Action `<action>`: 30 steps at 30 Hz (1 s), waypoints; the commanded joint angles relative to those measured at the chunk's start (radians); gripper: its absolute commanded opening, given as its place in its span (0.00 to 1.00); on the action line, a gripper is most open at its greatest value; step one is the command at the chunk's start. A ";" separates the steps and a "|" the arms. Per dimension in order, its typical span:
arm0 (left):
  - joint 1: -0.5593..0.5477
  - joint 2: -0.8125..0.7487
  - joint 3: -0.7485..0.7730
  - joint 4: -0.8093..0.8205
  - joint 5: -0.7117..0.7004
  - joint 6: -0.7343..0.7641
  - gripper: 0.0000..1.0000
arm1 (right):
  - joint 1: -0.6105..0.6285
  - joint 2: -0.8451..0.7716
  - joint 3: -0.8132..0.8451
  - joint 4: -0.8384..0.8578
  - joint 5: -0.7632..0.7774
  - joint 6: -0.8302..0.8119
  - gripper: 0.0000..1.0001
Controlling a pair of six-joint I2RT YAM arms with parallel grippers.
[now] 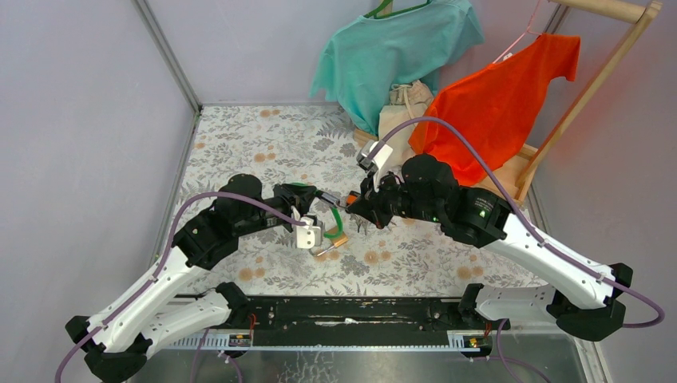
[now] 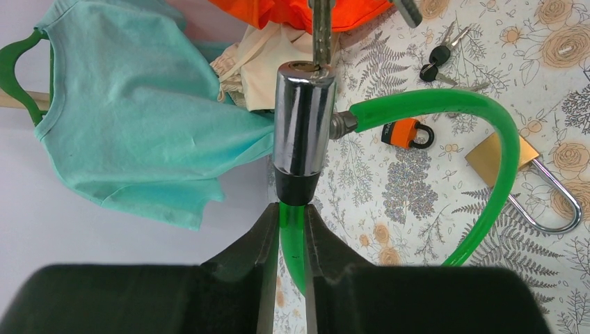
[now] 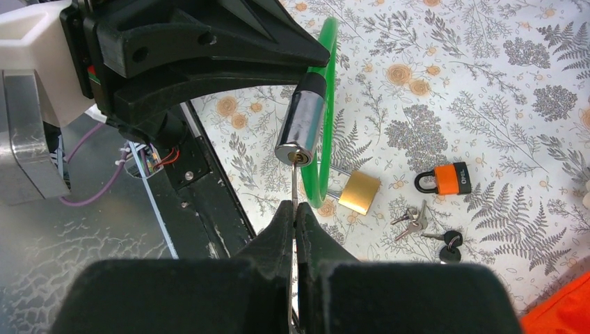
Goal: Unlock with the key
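Observation:
A green cable lock with a chrome cylinder is held above the table. My left gripper is shut on the green cable just below the cylinder. My right gripper is shut on a thin metal key whose tip sits in the keyhole at the cylinder's end. In the top view the two grippers meet over the table's middle, left and right. The key's blade also shows entering the cylinder's top in the left wrist view.
A brass padlock, an orange padlock, a silver key bunch and black-headed keys lie on the floral cloth. Teal and orange shirts hang on a wooden rack at the back right.

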 commanded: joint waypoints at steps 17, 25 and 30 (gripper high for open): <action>-0.030 -0.011 0.050 0.055 0.019 0.003 0.00 | 0.006 -0.042 0.004 0.058 0.071 -0.011 0.00; -0.037 -0.005 0.059 0.055 0.018 -0.003 0.00 | 0.006 -0.026 0.003 0.044 0.027 -0.016 0.00; -0.041 -0.003 0.063 0.054 0.016 -0.009 0.00 | 0.006 -0.010 0.010 0.036 0.033 -0.021 0.00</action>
